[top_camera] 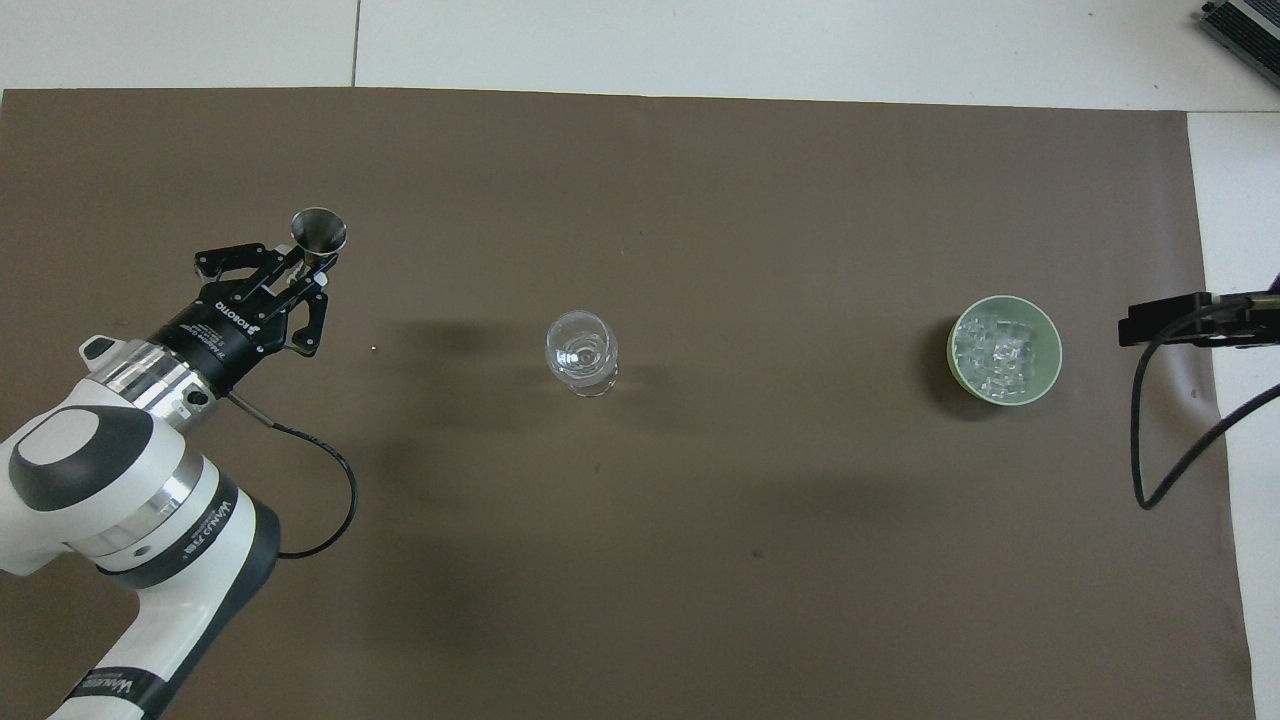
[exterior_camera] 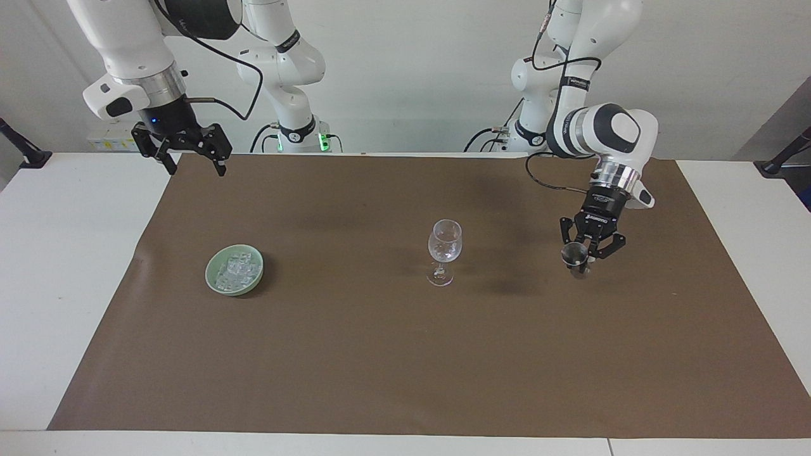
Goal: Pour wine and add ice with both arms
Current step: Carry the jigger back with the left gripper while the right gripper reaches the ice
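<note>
A clear wine glass (exterior_camera: 445, 248) (top_camera: 581, 352) stands upright mid-mat. No wine shows; the glass looks clear. My left gripper (exterior_camera: 584, 258) (top_camera: 305, 272) is shut on the waist of a silver double-cone jigger (exterior_camera: 574, 253) (top_camera: 318, 230). It holds the jigger roughly upright, well above the mat, beside the glass toward the left arm's end. The ice (exterior_camera: 237, 268) (top_camera: 1000, 350) is heaped in a pale green bowl (exterior_camera: 214, 284) (top_camera: 1050, 370) toward the right arm's end. My right gripper (exterior_camera: 189, 152) hangs open over the mat's side edge near the bowl, holding nothing.
A brown mat (exterior_camera: 380, 354) (top_camera: 700, 200) covers most of the white table (exterior_camera: 70, 266). A black cable (top_camera: 1150, 450) from the right arm hangs over the mat's edge near the bowl. Black clamps sit at the table's corners nearest the robots.
</note>
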